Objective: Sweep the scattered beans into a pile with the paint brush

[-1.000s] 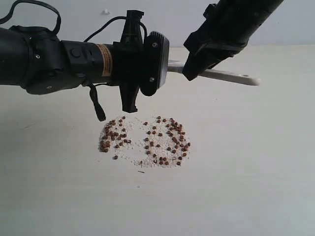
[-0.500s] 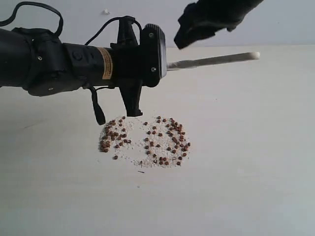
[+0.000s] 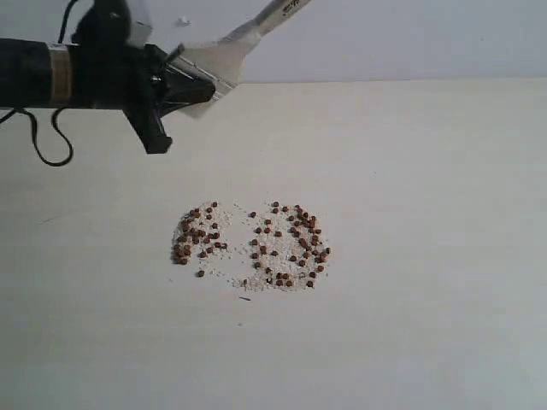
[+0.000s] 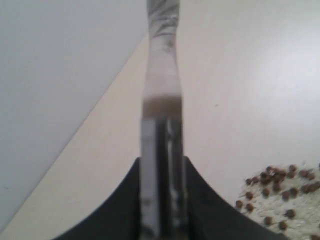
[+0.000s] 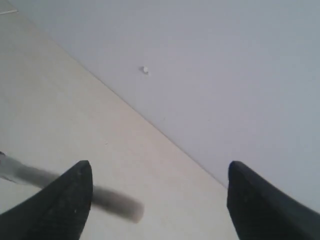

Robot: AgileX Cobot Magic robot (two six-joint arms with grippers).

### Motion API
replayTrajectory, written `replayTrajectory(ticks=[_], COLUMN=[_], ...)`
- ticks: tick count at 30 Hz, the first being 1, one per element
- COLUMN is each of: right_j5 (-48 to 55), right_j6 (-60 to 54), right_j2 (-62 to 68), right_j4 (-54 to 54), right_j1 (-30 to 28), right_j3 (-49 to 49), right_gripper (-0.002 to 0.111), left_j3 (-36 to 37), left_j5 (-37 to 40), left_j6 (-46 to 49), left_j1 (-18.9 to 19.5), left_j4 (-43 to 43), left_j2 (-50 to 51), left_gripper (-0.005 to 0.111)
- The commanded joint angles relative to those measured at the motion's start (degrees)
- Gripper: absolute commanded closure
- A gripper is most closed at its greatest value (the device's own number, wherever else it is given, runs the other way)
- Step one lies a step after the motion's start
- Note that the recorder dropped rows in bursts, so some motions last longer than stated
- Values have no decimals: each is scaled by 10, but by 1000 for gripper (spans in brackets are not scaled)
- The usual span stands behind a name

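The beans lie in a loose round patch mixed with whitish grains at the middle of the table; they also show in the left wrist view. My left gripper is high at the back left, shut on the paint brush at its silver ferrule. The brush's handle points up and to the right, out of the exterior view. Its bristles are partly hidden. My right gripper does not show in the exterior view. Its own view shows it open, with nothing between the fingers.
The pale table meets a light wall at the back. A small white mark sits on the wall. A blurred grey rod-like shape crosses the right wrist view beside one finger.
My right gripper opened, let go of the brush handle and rose out of the exterior view. My left arm pulled back to the left and swung the brush handle upward.
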Motion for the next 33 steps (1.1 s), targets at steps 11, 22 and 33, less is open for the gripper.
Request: replayTrajectory(ticks=[11,22,33], right_j5=[88,377,458], right_j6=[-407,-679,-742], right_j2=[43,150,281], right_j4=[436,707,707], right_j1=[-3,-105,-136], right_j3=[15,48,-6], right_gripper=[38,41,41], left_j3=[-70,-70,-70], left_j5=[-237,-237,-237], left_j6=[-110,-151,-152], left_j1=[111,106,59], left_j4=[-54,-56,-52], left_j2=[149,109,91], left_gripper=[107,107,107])
